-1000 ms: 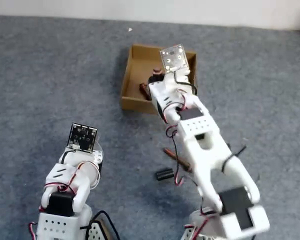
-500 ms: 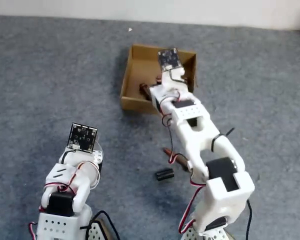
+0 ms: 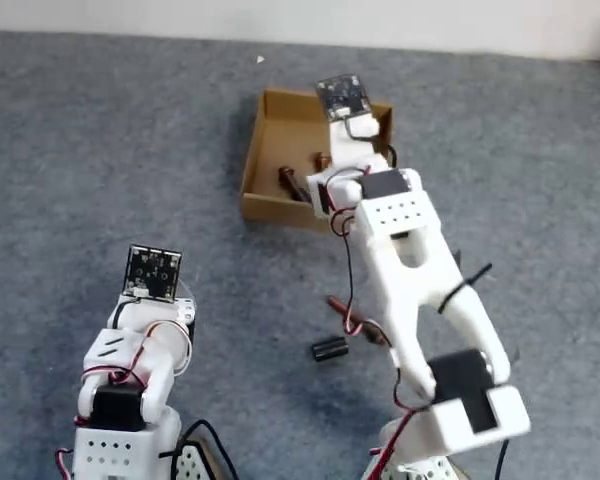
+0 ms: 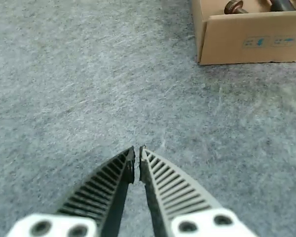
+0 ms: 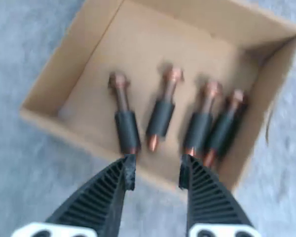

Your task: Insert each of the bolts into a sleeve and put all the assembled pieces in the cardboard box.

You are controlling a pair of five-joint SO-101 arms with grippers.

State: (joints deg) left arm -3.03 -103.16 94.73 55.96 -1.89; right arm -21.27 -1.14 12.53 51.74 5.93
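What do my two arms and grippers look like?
The left arm and right arm are white plastic with black motors and red and black cables. Each wrist carries a dark circuit board. The gripper fingers are black and ribbed on white mounts.

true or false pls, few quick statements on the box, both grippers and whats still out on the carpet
1. The cardboard box holds four assembled pieces. True.
2. The right gripper is shut on a bolt. False: it is open and empty, above the box's near edge.
3. The left gripper is shut, over bare carpet. True.
4. Every part is already in the box. False: a black sleeve and a bolt lie apart on the carpet, outside the box.
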